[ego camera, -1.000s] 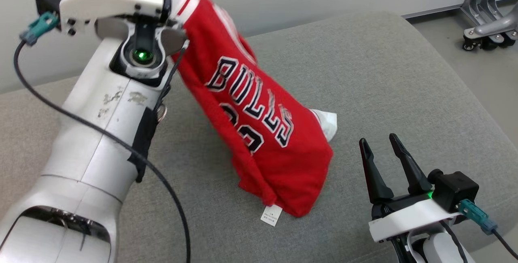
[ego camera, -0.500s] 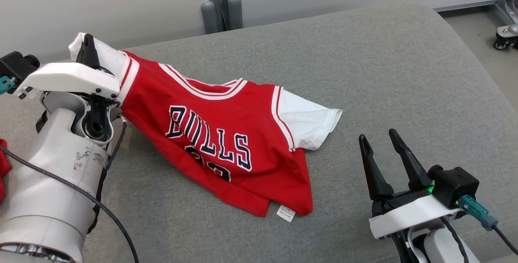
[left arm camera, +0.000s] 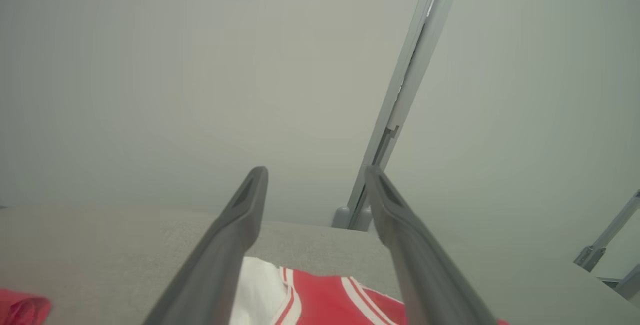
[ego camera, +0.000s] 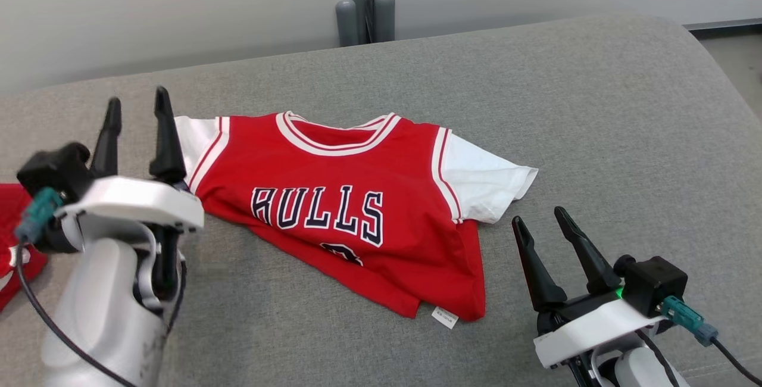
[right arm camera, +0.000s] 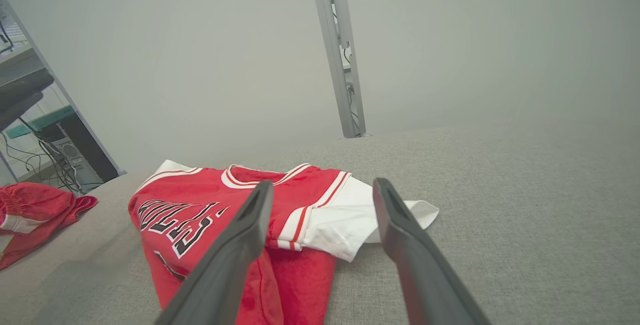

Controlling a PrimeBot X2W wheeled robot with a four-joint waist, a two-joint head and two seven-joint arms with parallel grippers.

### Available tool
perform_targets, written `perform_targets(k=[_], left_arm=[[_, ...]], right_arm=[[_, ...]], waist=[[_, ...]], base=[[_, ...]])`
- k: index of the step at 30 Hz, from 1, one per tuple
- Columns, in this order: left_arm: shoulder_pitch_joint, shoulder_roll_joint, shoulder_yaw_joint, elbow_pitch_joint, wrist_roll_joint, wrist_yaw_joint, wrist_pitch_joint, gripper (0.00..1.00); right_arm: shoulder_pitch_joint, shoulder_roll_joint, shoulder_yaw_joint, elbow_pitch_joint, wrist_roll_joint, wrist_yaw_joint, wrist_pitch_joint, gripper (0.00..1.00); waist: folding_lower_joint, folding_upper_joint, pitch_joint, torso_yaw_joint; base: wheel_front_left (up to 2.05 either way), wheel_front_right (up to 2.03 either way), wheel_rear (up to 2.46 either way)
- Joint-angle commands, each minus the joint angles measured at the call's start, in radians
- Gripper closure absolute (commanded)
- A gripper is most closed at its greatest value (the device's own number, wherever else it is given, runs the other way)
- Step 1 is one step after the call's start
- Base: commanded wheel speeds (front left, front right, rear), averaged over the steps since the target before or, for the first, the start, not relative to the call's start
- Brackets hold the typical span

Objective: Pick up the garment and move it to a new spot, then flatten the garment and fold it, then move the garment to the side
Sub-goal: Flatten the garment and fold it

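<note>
On the head view I see the red Bulls jersey (ego camera: 357,196) lying front-up on the grey upholstered cushion (ego camera: 595,107), collar toward the wall, white sleeves out to either side, its lower hem rumpled and a white tag (ego camera: 444,317) poking out at the near corner. My left hand (ego camera: 137,96) stands just beside the jersey's left sleeve, fingers spread and holding nothing. My right hand (ego camera: 538,215) sits near the other sleeve, also spread and empty. On the left wrist view, the left hand (left arm camera: 315,170) points over the white sleeve and red shoulder toward a grey post (left arm camera: 400,105). On the right wrist view, the spread right hand (right arm camera: 323,183) frames the near sleeve, with another red garment (right arm camera: 35,210) lying well apart.
</note>
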Motion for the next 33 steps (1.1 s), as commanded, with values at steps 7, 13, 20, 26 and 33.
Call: perform_targets(k=[7, 13, 20, 26, 33], left_arm=[[0.310, -0.090, 0.080, -0.329, 0.242, -0.001, -0.004, 0.00], [0.436, -0.139, 0.092, -0.433, 0.344, 0.003, -0.004, 0.00], [0.512, -0.158, 0.073, -0.460, 0.376, 0.009, -0.004, 0.00], [0.517, -0.164, 0.032, -0.464, 0.364, 0.017, -0.004, 0.00], [0.510, -0.164, -0.004, -0.479, 0.354, 0.035, -0.004, 0.00]], right_arm=[[0.017, -0.045, 0.043, 0.051, 0.053, 0.003, 0.002, 0.00], [0.009, -0.073, 0.101, 0.127, 0.092, 0.003, 0.002, 0.00], [-0.006, -0.100, 0.200, 0.211, 0.176, 0.003, 0.002, 0.00], [-0.043, -0.122, 0.280, 0.293, 0.245, 0.003, 0.001, 0.00], [-0.108, -0.136, 0.394, 0.424, 0.295, 0.003, 0.002, 1.00]], waist=[[0.0000, 0.0000, 0.003, 0.065], [0.0000, 0.0000, -0.003, 0.103], [0.0000, 0.0000, -0.015, 0.138], [0.0000, 0.0000, -0.023, 0.177], [0.0000, 0.0000, -0.025, 0.203]], base=[[0.00, 0.00, 0.00], [0.00, 0.00, 0.00], [0.00, 0.00, 0.00], [0.00, 0.00, 0.00], [0.00, 0.00, 0.00]])
